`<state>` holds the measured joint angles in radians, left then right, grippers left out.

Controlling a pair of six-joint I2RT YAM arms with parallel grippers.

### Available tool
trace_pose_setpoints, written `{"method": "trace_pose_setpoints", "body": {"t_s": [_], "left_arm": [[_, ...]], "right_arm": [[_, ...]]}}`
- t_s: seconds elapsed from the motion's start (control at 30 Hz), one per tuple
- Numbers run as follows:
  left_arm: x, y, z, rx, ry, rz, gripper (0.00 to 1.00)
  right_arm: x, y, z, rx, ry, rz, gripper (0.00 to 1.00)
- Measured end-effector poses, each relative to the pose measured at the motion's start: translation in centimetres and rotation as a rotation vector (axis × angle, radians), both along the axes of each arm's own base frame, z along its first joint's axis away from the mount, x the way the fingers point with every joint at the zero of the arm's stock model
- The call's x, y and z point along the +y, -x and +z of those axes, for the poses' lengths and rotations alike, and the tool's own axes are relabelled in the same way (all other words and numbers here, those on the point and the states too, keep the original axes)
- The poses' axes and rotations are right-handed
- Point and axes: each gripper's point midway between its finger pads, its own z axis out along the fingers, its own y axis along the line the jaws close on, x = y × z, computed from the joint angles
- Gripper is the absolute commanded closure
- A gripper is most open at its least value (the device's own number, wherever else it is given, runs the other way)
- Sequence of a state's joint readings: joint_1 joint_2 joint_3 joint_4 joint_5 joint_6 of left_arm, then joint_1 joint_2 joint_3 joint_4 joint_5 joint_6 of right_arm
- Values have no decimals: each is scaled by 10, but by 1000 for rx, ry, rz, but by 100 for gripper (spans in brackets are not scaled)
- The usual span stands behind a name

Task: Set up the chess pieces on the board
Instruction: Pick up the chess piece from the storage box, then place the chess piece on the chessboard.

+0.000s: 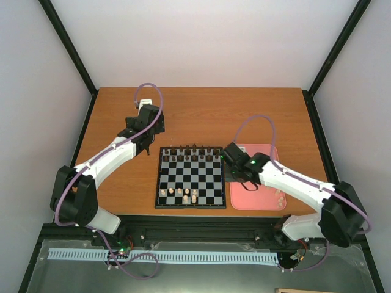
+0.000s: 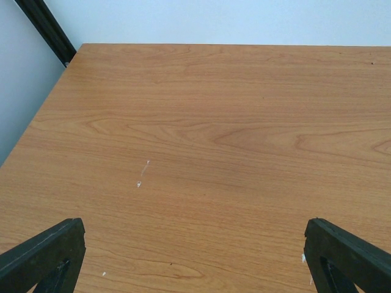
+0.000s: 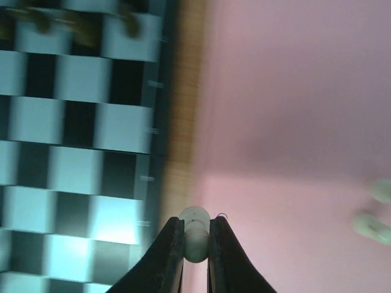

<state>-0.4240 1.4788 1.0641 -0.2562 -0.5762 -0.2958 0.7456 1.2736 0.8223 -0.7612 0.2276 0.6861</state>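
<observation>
Chess piece, pale, pinched in right pincer, over pink tray beside board, left pincer wide

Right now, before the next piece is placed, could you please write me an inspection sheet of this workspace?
Surface: wooden table, with a few white specks.
Job's things: board in the middle; several pale chess pieces on its near rows, several more on the pink tray.
Clutter: dark pieces along the board's far rows.
End effectors: left end effector open over bare wood; right end effector shut on one pale piece near the tray's board-side edge.
Cables: purple cables looped over both arms, not touching the board.
Surroundings: pale walls, black frame posts.
</observation>
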Motion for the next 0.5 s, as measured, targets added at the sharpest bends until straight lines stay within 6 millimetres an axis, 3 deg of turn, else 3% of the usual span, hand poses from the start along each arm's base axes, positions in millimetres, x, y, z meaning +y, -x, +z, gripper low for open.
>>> {"method": "trace_pose_setpoints", "body": {"t_s": [0.13, 0.23, 0.33, 0.5], "left_arm": [[0, -1, 0, -1, 1, 0, 0], [0, -1, 0, 0, -1, 1, 0], [0, -1, 0, 0, -1, 1, 0], [0, -1, 0, 1, -1, 0, 0]], "right_arm": [[68, -4, 20, -18, -32, 182, 97], [107, 2, 11, 12, -19, 290, 97], [128, 18, -8, 67, 4, 370, 97], [140, 40, -21, 117, 17, 434, 97]]}}
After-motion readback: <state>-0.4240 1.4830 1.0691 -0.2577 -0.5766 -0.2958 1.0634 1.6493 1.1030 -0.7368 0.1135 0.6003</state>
